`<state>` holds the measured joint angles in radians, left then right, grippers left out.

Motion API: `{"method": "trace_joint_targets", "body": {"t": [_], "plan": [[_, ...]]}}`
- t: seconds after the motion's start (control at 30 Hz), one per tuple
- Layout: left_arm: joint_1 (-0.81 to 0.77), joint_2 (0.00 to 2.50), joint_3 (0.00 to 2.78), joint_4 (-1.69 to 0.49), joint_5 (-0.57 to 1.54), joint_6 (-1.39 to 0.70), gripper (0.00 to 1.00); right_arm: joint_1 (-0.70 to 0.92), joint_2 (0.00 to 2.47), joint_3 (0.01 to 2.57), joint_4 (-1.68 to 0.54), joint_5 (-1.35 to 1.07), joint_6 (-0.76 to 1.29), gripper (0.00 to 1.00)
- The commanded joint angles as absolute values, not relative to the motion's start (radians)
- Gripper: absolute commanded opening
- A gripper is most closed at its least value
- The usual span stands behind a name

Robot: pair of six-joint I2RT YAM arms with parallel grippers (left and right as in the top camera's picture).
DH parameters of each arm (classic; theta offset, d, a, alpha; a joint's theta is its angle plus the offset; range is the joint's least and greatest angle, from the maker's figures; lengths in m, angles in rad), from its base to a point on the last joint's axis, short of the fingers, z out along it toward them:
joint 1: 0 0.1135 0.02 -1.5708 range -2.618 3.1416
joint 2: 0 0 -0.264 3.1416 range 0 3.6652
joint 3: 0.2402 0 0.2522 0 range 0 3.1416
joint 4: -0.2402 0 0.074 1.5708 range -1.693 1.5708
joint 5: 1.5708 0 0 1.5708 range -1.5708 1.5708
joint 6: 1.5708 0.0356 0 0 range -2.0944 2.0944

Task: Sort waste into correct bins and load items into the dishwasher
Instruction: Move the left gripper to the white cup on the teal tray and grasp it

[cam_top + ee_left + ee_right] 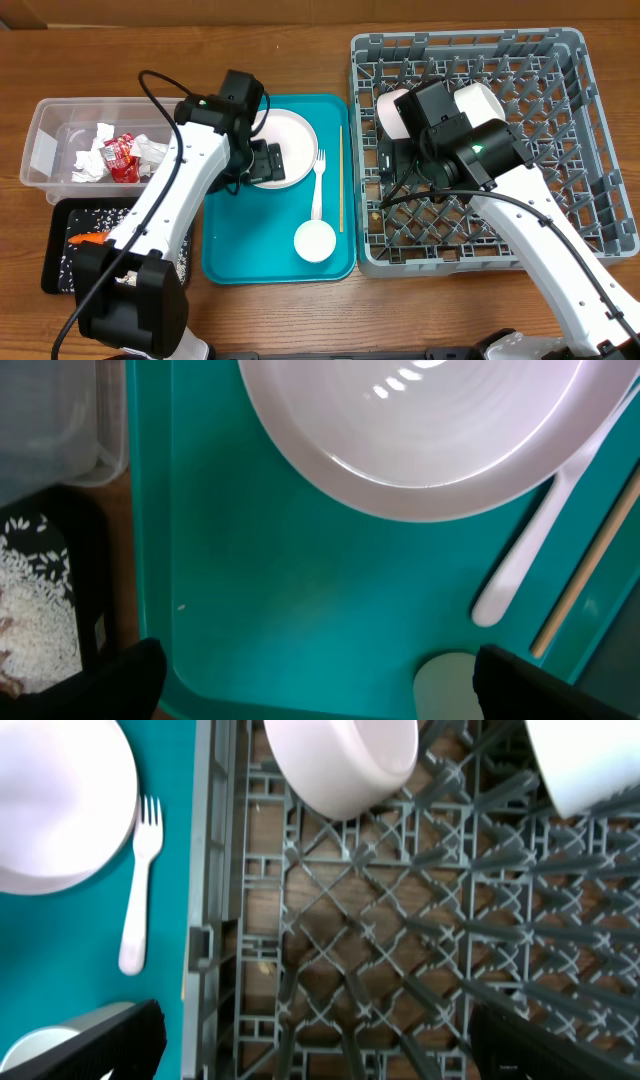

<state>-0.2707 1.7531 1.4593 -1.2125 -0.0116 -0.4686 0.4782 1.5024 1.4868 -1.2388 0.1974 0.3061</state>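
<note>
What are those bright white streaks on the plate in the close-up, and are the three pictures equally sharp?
Left wrist view: the streaks are glare, likely a lamp reflected in the round white plate; the left tool shows only as dark, blurred fingertips in the bottom corners. Right wrist view: the white cup is almost bleached flat. Overhead view: evenly lit and sharp.

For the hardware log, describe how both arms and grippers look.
Left arm and right arm: white shells, black joints, a small green light each, thin black cables alongside. Their fingers are black.
</note>
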Motion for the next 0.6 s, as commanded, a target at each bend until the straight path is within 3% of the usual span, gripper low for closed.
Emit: {"method": "trace_joint_targets", "body": {"t": [0.0,0.3,0.57], "plan": [[-0.296,1.753,1.459,-1.270,0.035,-0.419,0.96,0.476,1.488,1.498,-1.261,0.182,0.307,1.00],[-0.345,1.753,1.459,-1.411,0.187,-0.300,0.86,0.474,1.488,1.498,-1.279,0.194,0.308,1.00],[-0.403,1.753,1.449,-1.461,0.244,-0.292,0.87,0.428,1.488,1.498,-1.289,0.193,0.312,1.00]]}}
